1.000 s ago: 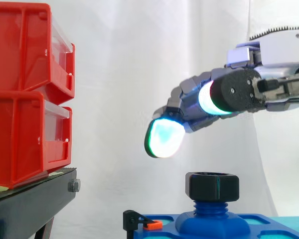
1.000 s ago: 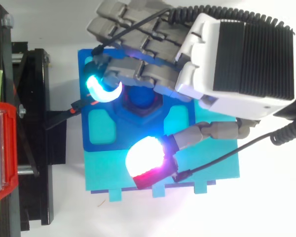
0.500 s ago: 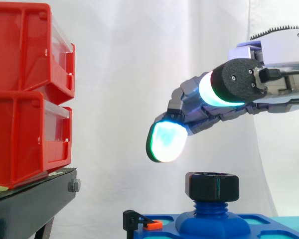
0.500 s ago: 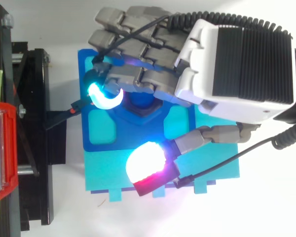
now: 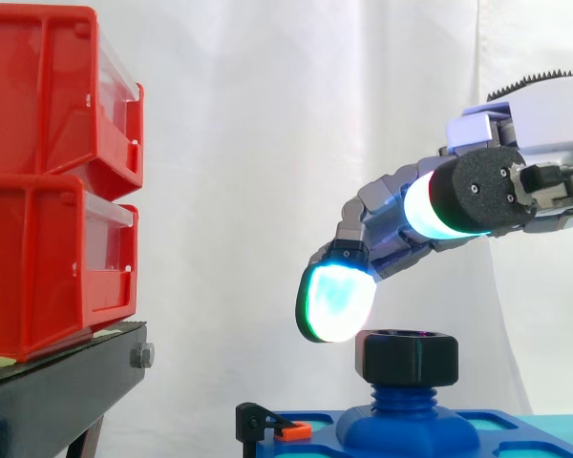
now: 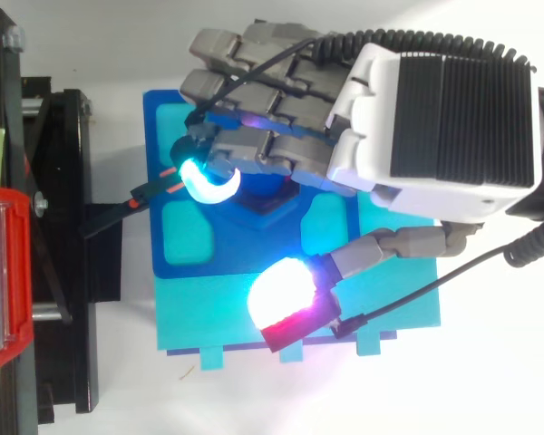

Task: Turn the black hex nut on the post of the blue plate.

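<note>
The black hex nut [image 5: 407, 357] sits on the threaded blue post [image 5: 402, 401] that rises from the blue plate [image 5: 315, 425]. My hand [image 5: 540, 119] comes in from the right and hovers just above the nut. Its fingers are loosely bent and hold nothing. One glowing cyan fingertip [image 5: 336, 301] hangs at the nut's upper left edge, almost touching it, while the thumb pad [image 5: 437, 205] stays higher up. From above, the hand [image 6: 453, 127] covers the nut; the fingers reach over the far side of the blue plate [image 6: 186, 245] and the thumb's pad [image 6: 281, 292] glows over the near side.
Two stacked red bins [image 5: 57, 181] stand on a black stand [image 5: 57, 391] to the left. A small black and orange clip [image 5: 277, 427] sits at the plate's left edge. The plate rests on a teal base [image 6: 218, 322]. A white curtain hangs behind.
The hand has come down and shifted a little to the right, bringing the cyan fingertip from well above the nut to its upper left edge. The nut has not moved.
</note>
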You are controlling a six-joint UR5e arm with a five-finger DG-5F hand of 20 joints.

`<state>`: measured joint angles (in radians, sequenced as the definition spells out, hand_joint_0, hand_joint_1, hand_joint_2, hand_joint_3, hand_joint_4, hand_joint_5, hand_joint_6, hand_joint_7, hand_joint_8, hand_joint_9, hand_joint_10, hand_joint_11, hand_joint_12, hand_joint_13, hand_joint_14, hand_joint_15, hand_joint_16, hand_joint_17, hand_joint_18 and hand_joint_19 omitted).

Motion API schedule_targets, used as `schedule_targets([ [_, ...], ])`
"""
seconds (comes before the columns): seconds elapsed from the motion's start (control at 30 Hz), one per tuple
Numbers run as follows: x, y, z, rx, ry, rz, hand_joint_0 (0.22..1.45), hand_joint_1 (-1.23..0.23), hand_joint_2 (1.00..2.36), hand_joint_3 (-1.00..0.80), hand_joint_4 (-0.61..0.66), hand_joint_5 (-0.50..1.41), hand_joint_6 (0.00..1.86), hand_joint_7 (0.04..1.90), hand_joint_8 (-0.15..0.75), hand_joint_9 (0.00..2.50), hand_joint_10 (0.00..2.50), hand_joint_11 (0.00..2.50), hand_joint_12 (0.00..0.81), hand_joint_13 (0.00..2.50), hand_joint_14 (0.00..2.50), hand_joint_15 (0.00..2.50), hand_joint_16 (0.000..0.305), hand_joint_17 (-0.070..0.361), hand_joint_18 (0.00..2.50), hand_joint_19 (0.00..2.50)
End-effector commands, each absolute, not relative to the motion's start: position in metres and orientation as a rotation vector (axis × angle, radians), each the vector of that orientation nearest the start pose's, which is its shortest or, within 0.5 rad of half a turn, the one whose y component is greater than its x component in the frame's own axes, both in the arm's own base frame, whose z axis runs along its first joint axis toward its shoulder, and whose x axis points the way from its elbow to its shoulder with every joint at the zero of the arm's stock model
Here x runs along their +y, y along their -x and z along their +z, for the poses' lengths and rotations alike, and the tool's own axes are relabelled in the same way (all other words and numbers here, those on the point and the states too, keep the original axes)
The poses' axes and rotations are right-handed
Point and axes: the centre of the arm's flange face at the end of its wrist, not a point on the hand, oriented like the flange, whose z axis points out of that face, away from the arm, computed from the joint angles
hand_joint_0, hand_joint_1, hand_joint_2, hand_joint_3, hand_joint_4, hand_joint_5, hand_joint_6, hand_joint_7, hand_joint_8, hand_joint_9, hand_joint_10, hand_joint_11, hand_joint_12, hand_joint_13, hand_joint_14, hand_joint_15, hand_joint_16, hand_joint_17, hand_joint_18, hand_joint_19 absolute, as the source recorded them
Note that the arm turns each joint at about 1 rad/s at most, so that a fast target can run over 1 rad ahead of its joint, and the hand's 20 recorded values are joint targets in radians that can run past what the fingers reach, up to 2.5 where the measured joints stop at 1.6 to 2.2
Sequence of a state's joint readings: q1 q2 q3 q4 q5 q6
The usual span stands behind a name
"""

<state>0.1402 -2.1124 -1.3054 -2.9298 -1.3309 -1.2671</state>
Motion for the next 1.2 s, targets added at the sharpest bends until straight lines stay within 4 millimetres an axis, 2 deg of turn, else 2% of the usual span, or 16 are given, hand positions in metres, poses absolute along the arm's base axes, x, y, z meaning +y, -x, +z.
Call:
schedule_targets([
  [0.0, -0.061, -0.701, 0.314, 1.609, -0.317, 0.142, 0.41, -0.20, 1.00, -0.50, 0.23, -0.13, 0.50, 0.82, 0.217, 0.33, 0.00, 0.00, 0.365, 0.21, 0.00, 0.04, 0.054, 0.121, 0.15, 0.20],
  [0.4, -0.067, -0.700, 0.313, 1.614, -0.315, 0.144, 0.42, -0.20, 1.00, -0.50, 0.25, -0.13, 0.50, 0.87, 0.222, 0.33, 0.00, 0.00, 0.363, 0.21, 0.00, 0.04, 0.053, 0.119, 0.15, 0.20],
  [0.77, -0.089, -0.696, 0.309, 1.639, -0.323, 0.130, 0.42, -0.19, 1.00, -0.50, 0.26, -0.13, 0.50, 0.93, 0.232, 0.34, 0.00, 0.01, 0.364, 0.22, 0.00, 0.04, 0.053, 0.119, 0.15, 0.19],
  [1.17, -0.095, -0.691, 0.308, 1.669, -0.324, 0.107, 0.42, -0.19, 1.00, -0.50, 0.28, -0.13, 0.50, 0.94, 0.234, 0.34, 0.00, 0.02, 0.363, 0.22, 0.00, 0.04, 0.053, 0.118, 0.16, 0.19],
])
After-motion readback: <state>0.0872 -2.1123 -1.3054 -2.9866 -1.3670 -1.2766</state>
